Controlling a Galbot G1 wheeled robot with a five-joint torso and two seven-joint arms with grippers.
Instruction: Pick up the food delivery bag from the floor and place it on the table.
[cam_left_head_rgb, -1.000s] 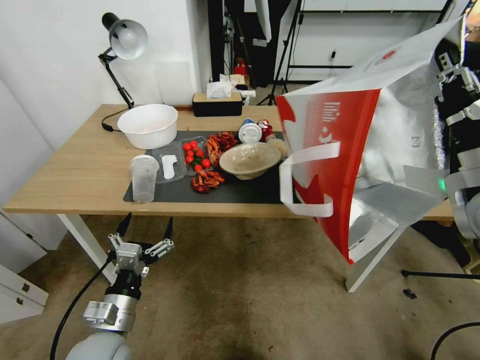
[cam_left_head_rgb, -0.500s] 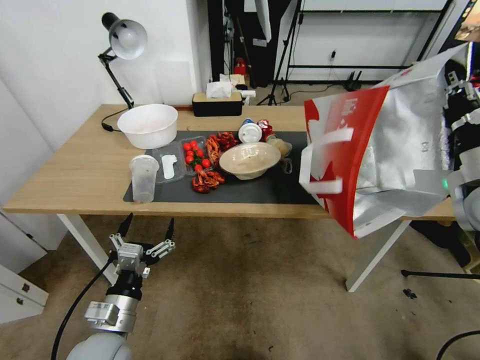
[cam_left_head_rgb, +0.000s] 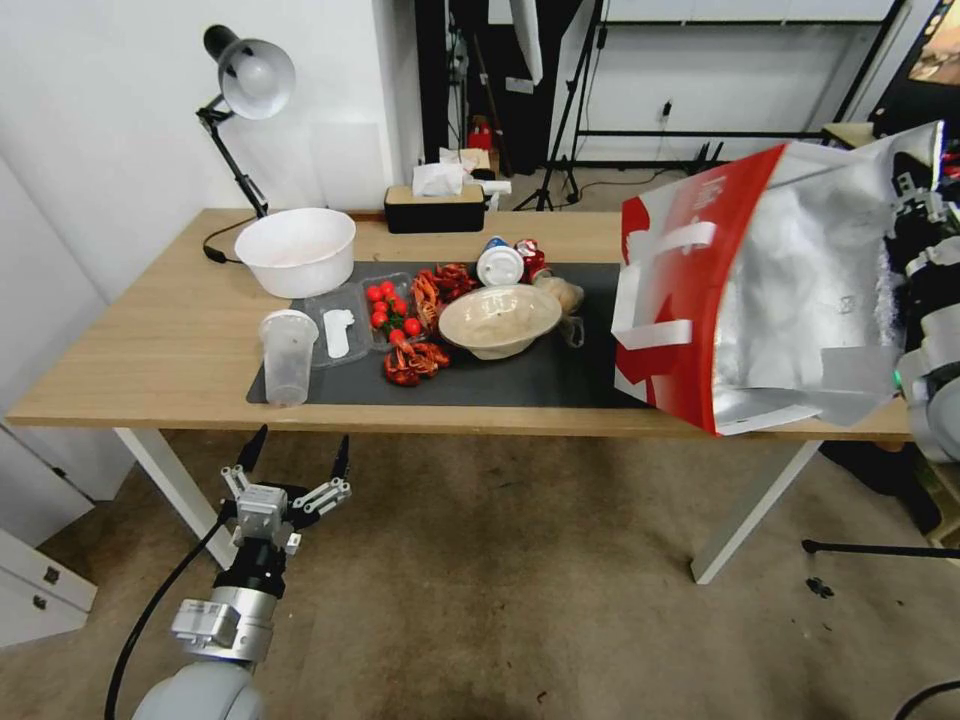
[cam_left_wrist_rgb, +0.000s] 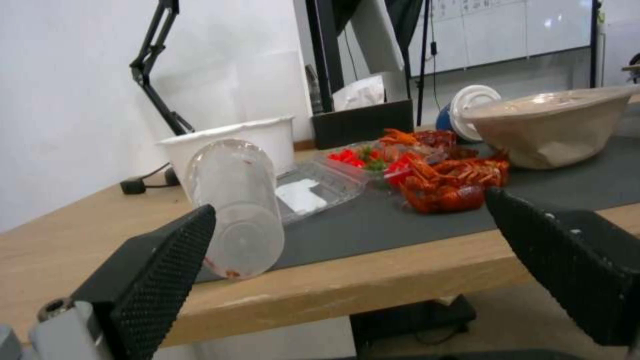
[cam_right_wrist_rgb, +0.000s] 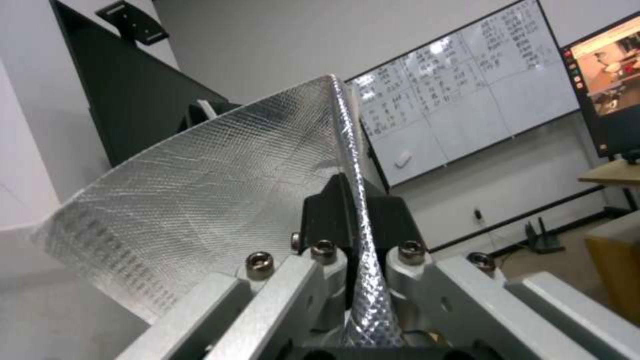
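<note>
- Now the food delivery bag (cam_left_head_rgb: 760, 290), boxy with crinkled silver foil lining and a glossy red-and-white face with white strap handles, sits tilted over the right end of the light-wood table (cam_left_head_rgb: 150, 340), beside the dark mat (cam_left_head_rgb: 520, 380).
- The right gripper (cam_right_wrist_rgb: 353, 220) pinches the bag's foil rim at the bag's right.
- The left gripper (cam_left_head_rgb: 293, 458) hangs released, low over the mottled floor (cam_left_head_rgb: 520, 580) near the table's left front.

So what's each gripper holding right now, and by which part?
Right gripper pinches the bag by its foil rim. Left gripper is open, holding nothing.
</note>
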